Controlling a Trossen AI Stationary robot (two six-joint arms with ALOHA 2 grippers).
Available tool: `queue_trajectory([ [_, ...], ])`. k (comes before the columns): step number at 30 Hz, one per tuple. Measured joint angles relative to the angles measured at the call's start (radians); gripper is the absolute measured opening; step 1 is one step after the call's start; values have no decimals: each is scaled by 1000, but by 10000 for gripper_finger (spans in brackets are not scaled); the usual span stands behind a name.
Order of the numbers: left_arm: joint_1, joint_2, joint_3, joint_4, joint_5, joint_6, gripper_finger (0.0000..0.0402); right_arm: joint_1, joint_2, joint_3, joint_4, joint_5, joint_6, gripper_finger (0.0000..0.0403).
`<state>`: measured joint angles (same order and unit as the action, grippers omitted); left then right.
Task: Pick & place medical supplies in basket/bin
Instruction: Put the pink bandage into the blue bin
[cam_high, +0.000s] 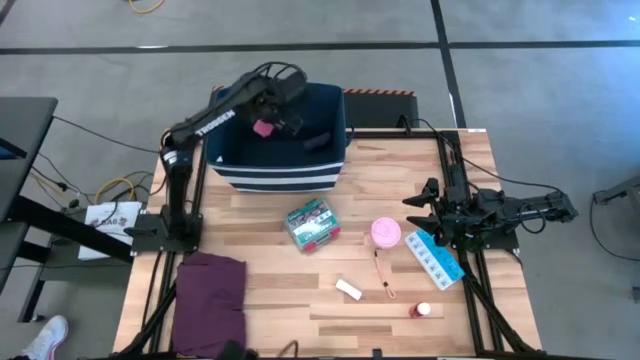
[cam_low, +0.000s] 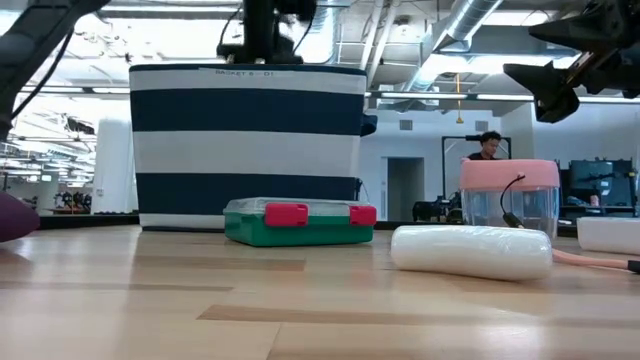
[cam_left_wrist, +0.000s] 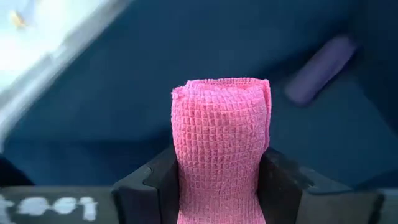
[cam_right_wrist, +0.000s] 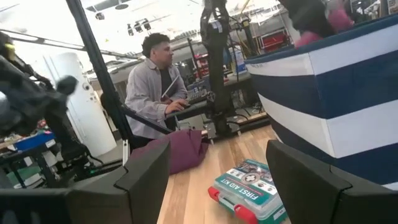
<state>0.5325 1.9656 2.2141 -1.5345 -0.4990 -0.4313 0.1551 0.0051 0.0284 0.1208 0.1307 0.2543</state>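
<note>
Magenta roll (cam_left_wrist: 221, 143) is held clamped in the left claw (cam_high: 268, 127) above the navy bin (cam_high: 331, 120), where a purple roll (cam_left_wrist: 320, 67) is seen lying; right claw (cam_right_wrist: 217, 180) is held wide over the table (cam_high: 280, 280).

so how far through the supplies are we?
Done: purple roll lies in the bin. In hand: left gripper holds the pink roll over it. Left on the table: first aid kit, pink tub, pill strip, white tube, small bottle.
</note>
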Motion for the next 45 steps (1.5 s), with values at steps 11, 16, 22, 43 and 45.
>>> queue_trajectory([
  [11,54,2,-345,193,179,-13,151,0,0,0,-42,0,0,260],
  [16,56,1,-442,258,200,-17,151,0,0,0,-40,0,0,260],
  [22,56,1,-507,303,267,-23,151,0,0,0,-38,1,0,260],
  [43,56,-1,-669,490,422,112,151,0,0,0,-31,1,0,260],
  [45,56,-1,-669,498,439,114,151,0,0,0,-31,1,0,260],
])
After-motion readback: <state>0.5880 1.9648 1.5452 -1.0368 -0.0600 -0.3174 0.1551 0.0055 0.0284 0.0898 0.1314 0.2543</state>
